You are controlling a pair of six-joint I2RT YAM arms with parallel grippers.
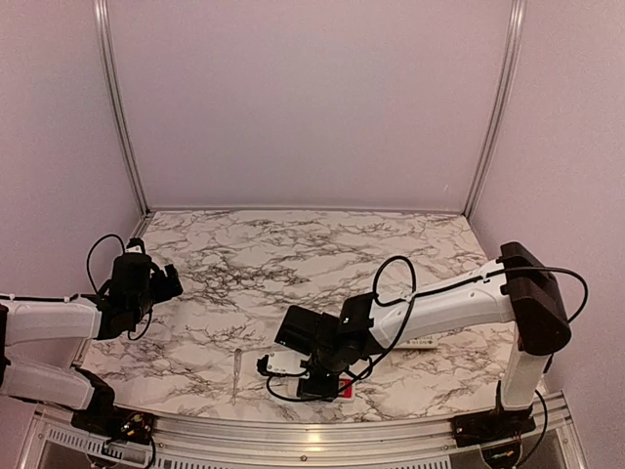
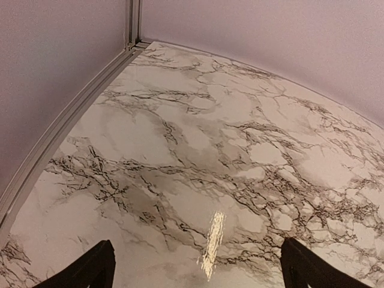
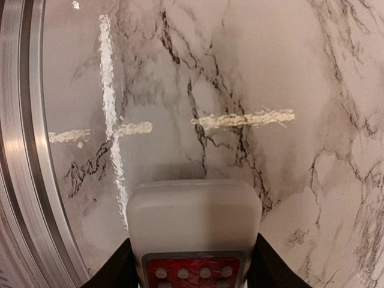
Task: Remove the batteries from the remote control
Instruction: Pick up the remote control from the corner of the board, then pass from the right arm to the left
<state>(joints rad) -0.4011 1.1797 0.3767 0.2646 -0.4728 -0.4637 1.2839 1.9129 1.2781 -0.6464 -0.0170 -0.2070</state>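
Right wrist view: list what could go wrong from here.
1. The right gripper clamps the remote by its smooth sides, close to the table's metal edge; a slip could send it off.
2. Its buttons face up, so it probably needs flipping; one-handed that is awkward, and the left gripper hangs open far off.

The remote (image 3: pixel 195 222) and flanking right fingers (image 3: pixel 112 275) run off the bottom edge; from above, the right arm (image 1: pixel 439 303) covers most of the remote. Pale sliver (image 1: pixel 235 376) left of remote: too small to identify.
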